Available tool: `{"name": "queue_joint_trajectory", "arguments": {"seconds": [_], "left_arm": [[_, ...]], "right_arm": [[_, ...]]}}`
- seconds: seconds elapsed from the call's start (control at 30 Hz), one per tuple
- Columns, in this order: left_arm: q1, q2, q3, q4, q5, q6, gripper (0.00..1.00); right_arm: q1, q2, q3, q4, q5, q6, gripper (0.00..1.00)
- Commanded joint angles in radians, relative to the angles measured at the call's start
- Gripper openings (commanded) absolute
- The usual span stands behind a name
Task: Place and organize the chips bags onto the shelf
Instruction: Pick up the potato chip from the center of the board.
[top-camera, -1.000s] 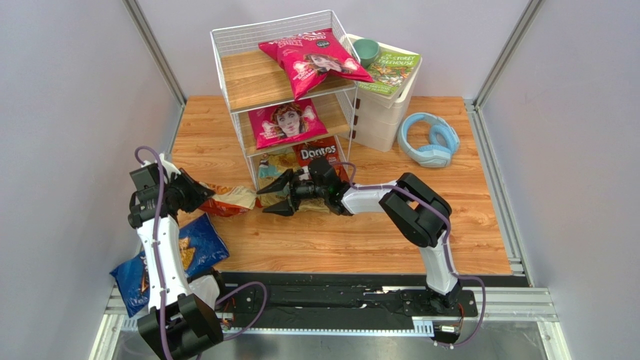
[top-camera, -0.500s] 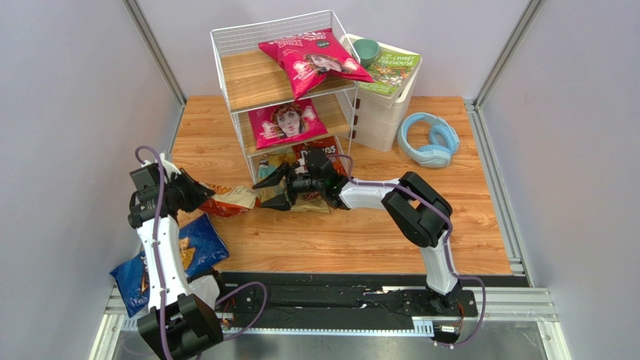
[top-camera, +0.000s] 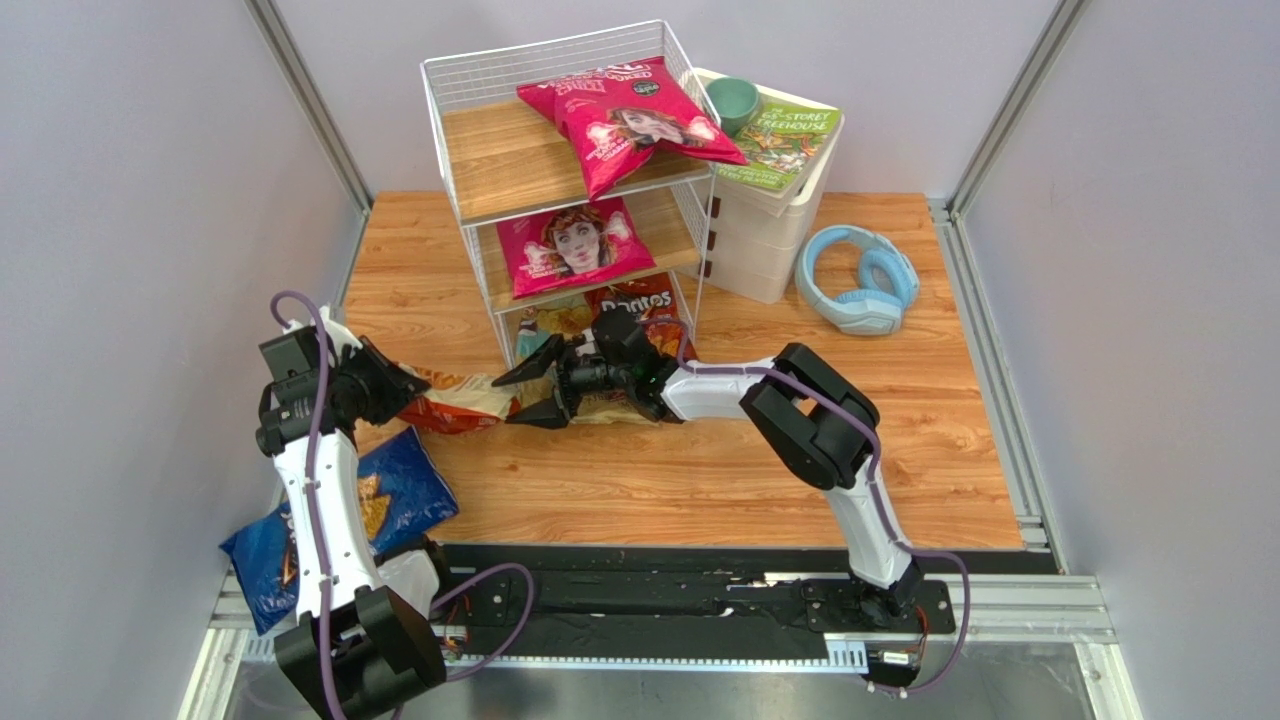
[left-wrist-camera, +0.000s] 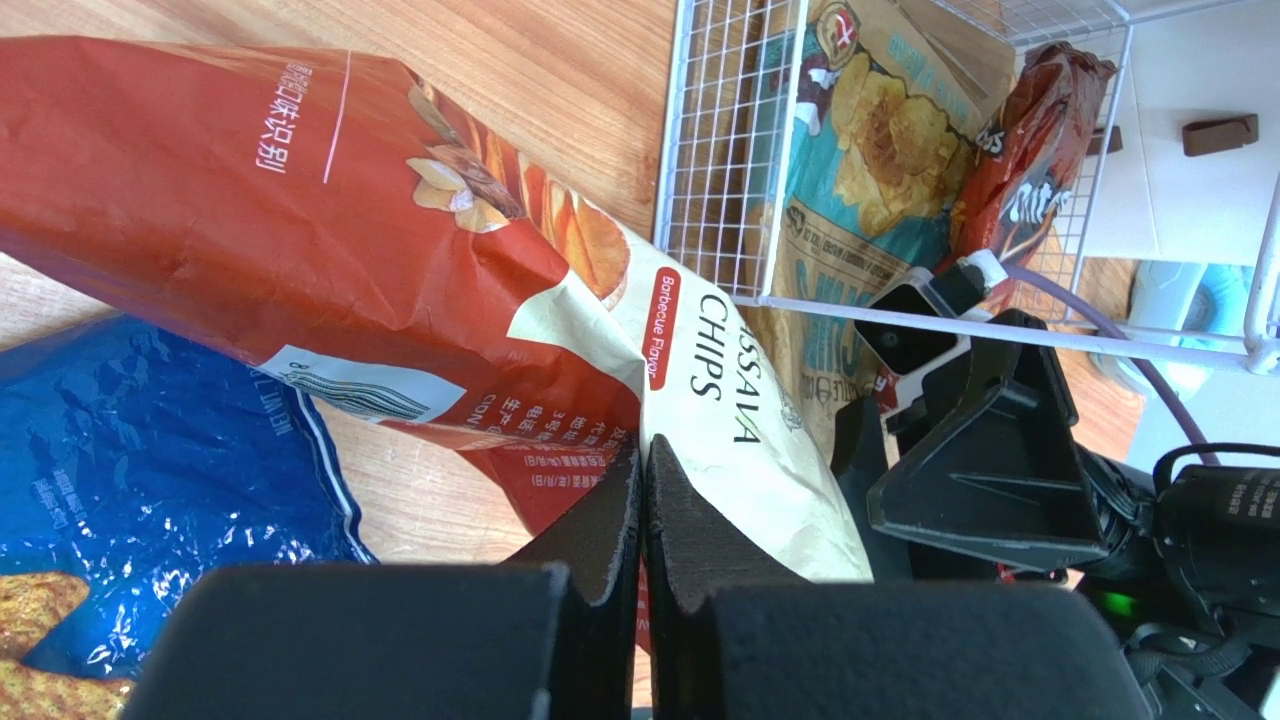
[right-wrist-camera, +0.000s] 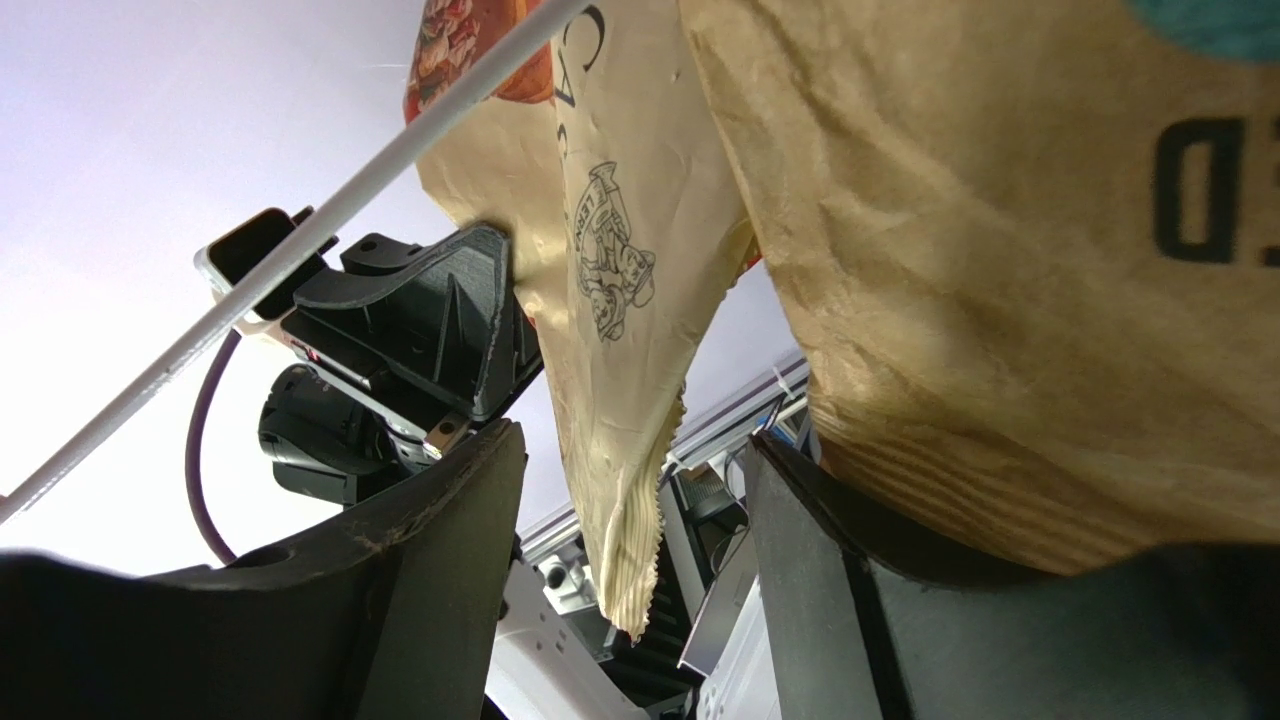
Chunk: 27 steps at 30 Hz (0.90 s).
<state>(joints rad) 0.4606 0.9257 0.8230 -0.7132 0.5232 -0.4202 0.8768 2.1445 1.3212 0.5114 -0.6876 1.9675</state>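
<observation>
The shelf (top-camera: 451, 90) carries a magenta bag (top-camera: 624, 120) on its top tier and a second magenta bag (top-camera: 571, 243) on the middle tier. On the bottom tier stand the tan-and-teal bag (left-wrist-camera: 872, 135) and red Doritos (top-camera: 643, 303). My left gripper (top-camera: 394, 390) is shut on the orange-and-cream bag (top-camera: 458, 399), holding it left of the shelf. My right gripper (top-camera: 519, 398) is open, and that bag's crimped cream end (right-wrist-camera: 639, 555) hangs between its fingers (right-wrist-camera: 436, 540) without touching them. The blue Doritos (top-camera: 383, 503) lie by my left arm's base.
A white drawer unit (top-camera: 751, 225) stands right of the shelf, with a green book (top-camera: 784, 138) and a green cup (top-camera: 733, 102) on top. Blue headphones (top-camera: 860, 278) lie at the back right. Grey walls close both sides.
My right gripper has moved left from the shelf's bottom tier, to around the free end of the orange-and-cream bag. The left arm has not moved.
</observation>
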Motion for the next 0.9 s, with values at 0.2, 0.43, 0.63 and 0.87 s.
{"name": "queue_joint_trajectory", "arguments": {"seconds": [0.2,0.43,0.63,0.87], "left_arm": [[0.003,-0.008,-0.016,0.058,0.055,-0.005,0.0],[0.003,-0.01,-0.021,0.069,0.066,-0.008,0.0],[0.003,-0.011,-0.03,0.087,0.077,-0.017,0.0],[0.003,-0.01,-0.035,0.098,0.075,-0.022,0.0]], "right_arm": [[0.014,0.038,0.065,-0.01,0.017,-0.004,0.61],[0.047,0.112,0.153,-0.022,0.042,0.034,0.61],[0.06,0.14,0.182,-0.036,0.059,0.05,0.6],[0.08,0.184,0.242,-0.039,0.072,0.071,0.42]]}}
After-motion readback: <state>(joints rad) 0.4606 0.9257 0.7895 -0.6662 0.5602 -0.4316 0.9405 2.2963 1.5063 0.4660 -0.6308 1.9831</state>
